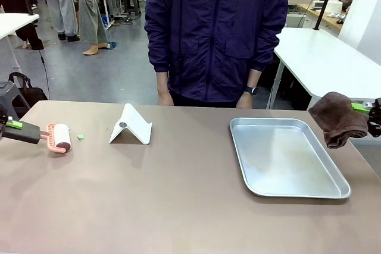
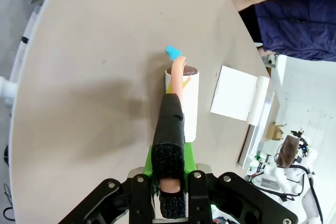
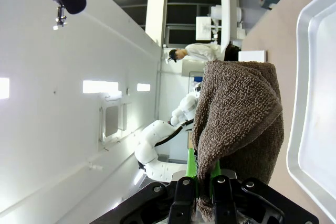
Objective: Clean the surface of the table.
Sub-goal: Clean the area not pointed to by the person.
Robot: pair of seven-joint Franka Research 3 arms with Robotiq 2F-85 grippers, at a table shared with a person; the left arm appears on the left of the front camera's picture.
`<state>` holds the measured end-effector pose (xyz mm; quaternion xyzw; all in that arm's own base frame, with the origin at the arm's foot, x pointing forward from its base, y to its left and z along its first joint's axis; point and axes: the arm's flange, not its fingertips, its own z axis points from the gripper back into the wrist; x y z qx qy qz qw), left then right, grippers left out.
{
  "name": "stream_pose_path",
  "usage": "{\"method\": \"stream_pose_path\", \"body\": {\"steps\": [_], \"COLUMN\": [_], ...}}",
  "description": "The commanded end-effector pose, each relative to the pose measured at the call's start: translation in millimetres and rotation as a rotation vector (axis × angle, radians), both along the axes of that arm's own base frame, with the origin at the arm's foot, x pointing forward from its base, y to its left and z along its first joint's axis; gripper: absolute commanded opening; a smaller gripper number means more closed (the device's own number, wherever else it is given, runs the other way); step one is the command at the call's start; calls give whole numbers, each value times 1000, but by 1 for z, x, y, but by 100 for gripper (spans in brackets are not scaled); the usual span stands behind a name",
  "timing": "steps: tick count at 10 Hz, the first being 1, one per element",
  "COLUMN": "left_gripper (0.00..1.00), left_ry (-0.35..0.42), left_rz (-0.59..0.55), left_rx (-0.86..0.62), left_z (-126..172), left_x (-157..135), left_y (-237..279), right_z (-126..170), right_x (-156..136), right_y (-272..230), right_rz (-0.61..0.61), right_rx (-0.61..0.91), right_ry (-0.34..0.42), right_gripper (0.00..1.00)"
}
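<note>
1. Front view: the table spans the frame from left to right, with a person standing at its far side.
2. Left gripper, at the table's left edge, is clenched on the black handle of a lint roller; the roller's drum lies just beside a small green scrap.
3. Right gripper, past the table's right edge, grasps a brown towel, which hangs beside a metal tray.
4. White folded stand sits between the roller and the tray.
</note>
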<state>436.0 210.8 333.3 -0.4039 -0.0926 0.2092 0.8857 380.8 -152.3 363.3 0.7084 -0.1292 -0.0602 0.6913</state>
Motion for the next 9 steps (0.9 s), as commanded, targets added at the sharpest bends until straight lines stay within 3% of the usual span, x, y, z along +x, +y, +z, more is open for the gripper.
{"method": "stream_pose_path", "body": {"steps": [1,4,7,9], "left_gripper": [22,22,22,22], "left_ry": [91,131,121,38], "left_rz": [-39,-105,-114,-108], "left_rx": [77,92,77,21], "left_z": [-33,-44,-44,-31], "left_x": [16,44,59,56], "left_y": [-16,-47,-55,-48], "right_z": [4,4,4,4], "right_x": [2,2,2,2], "right_y": [1,1,1,1], "right_rz": [-2,-2,-2,-2], "right_rx": [4,4,4,4], "right_ry": [0,0,0,0], "right_gripper": [9,9,9,9]}}
